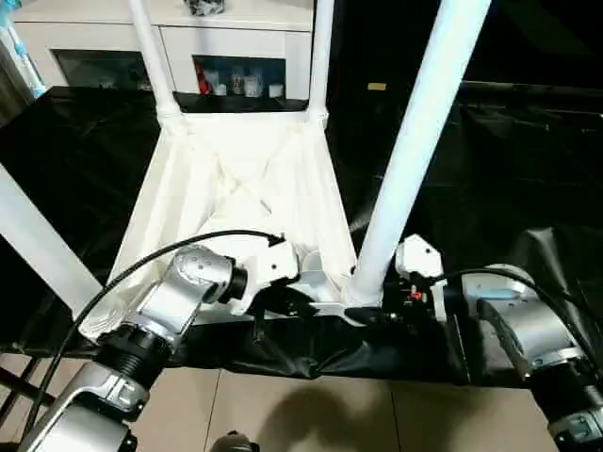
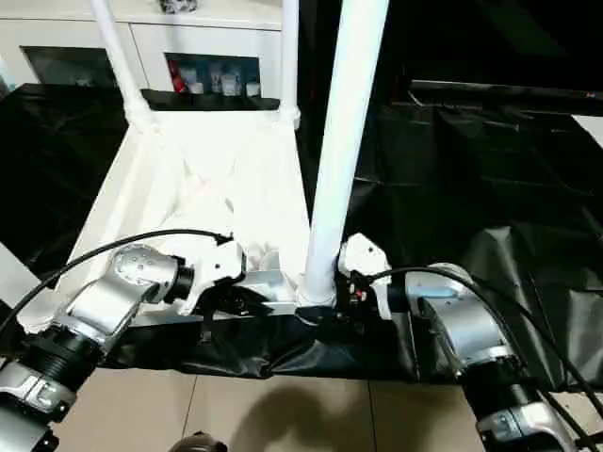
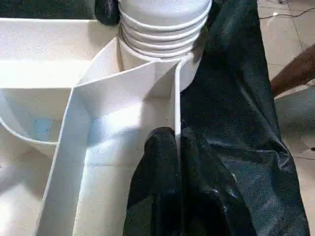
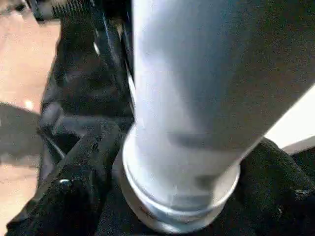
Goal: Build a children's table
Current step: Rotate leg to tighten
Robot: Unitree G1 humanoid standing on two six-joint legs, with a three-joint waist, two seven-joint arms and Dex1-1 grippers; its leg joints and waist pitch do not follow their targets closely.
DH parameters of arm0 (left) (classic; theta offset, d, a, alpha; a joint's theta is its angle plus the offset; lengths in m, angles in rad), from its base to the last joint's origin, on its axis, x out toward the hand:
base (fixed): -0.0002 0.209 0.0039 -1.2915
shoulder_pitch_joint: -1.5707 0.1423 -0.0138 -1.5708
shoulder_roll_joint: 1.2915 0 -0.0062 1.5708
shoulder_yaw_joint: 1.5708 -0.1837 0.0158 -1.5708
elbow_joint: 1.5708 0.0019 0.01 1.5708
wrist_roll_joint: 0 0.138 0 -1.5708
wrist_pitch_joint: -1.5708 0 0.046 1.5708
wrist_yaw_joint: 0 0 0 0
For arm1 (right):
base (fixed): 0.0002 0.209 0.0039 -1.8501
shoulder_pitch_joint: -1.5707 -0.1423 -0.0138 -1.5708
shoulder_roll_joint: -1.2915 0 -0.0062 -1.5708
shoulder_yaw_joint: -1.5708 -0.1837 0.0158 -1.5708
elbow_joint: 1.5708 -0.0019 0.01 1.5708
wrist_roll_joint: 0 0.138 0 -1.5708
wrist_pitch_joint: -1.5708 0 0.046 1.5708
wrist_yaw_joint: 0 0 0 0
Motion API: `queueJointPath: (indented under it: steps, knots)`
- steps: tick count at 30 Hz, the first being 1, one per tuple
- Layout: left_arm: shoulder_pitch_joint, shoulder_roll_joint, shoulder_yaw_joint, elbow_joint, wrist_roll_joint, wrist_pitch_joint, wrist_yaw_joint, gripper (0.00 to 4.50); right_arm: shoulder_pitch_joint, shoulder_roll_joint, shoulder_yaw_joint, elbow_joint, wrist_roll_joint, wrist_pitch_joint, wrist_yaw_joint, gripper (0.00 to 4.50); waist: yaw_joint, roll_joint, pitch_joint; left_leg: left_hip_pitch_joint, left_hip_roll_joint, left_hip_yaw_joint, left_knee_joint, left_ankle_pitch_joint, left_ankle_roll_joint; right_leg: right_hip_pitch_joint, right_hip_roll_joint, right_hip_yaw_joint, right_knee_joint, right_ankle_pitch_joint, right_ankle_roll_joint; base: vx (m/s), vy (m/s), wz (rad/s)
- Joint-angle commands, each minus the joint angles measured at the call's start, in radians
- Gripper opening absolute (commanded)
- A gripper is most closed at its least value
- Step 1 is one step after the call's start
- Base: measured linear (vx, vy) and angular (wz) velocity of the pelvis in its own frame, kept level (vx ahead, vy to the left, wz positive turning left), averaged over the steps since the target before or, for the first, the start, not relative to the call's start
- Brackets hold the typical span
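The white table top (image 1: 236, 179) lies upside down on the black-covered surface, its ribbed underside facing up. Two legs (image 1: 151, 56) (image 1: 322, 56) stand in its far corner sockets, and a third leg (image 1: 38, 235) rises at the near left. The fourth leg (image 1: 415, 141) stands in the near right socket, its ridged base (image 3: 162, 24) seated there. My right gripper (image 1: 372, 311) is shut on this leg just above the socket, with a black finger (image 4: 74, 187) on each side. My left gripper (image 1: 283, 301) is shut on the top's near rim (image 3: 177, 98), which runs between its fingers (image 3: 157, 187).
A black sheet (image 1: 528, 169) covers the work surface and hangs over its near edge. A white cabinet with glass doors (image 1: 236, 47) stands behind. Tiled floor (image 1: 283, 414) lies in front. A person's arm (image 3: 295, 73) shows beyond the sheet in the left wrist view.
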Motion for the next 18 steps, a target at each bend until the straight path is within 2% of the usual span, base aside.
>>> queueJointPath:
  steps: [1, 6, 8, 14, 18]
  knots:
    - [-0.018, -0.016, 0.016, -0.016, -0.037, -0.024, -0.008, 0.0, -0.011, 0.007, 0.013, 0.018, -0.014, -0.007, -0.012, 3.25, -0.007, -0.018, -0.064, 0.007, 0.028, -0.007, -0.062, -0.15, 0.048, 0.05, -0.08, 0.046, -0.089, -0.168, -0.176, 0.0, 0.0, 0.0]
    - [-0.015, -0.016, 0.016, -0.012, -0.035, -0.028, -0.007, 0.0, -0.016, 0.014, 0.013, 0.027, -0.014, -0.014, -0.019, 2.84, -0.007, -0.015, -0.065, 0.007, 0.028, -0.007, -0.061, -0.149, 0.052, 0.05, -0.079, 0.046, -0.088, -0.153, -0.18, 0.0, 0.0, 0.0]
    - [-0.015, -0.016, 0.017, -0.012, -0.035, -0.028, -0.005, 0.0, -0.016, 0.017, 0.009, 0.029, -0.01, -0.015, -0.018, 2.77, -0.007, -0.017, -0.065, 0.006, 0.028, -0.007, -0.06, -0.146, 0.054, 0.051, -0.078, 0.046, -0.087, -0.143, -0.182, 0.0, 0.0, 0.0]
    - [-0.007, -0.022, 0.019, -0.011, -0.04, -0.004, -0.001, 0.0, 0.004, 0.05, -0.018, 0.027, 0.044, 0.006, -0.006, 2.72, -0.009, -0.014, -0.065, 0.008, 0.029, -0.007, -0.062, -0.153, 0.052, 0.05, -0.078, 0.046, -0.088, -0.146, -0.186, 0.0, 0.0, 0.0]
    - [0.0, -0.041, 0.022, -0.019, -0.053, 0.025, 0.009, 0.0, 0.022, 0.058, -0.016, 0.025, 0.041, 0.004, -0.017, 2.72, -0.008, -0.015, -0.065, 0.007, 0.028, -0.007, -0.061, -0.152, 0.051, 0.051, -0.078, 0.046, -0.088, -0.142, -0.19, 0.0, 0.0, 0.0]
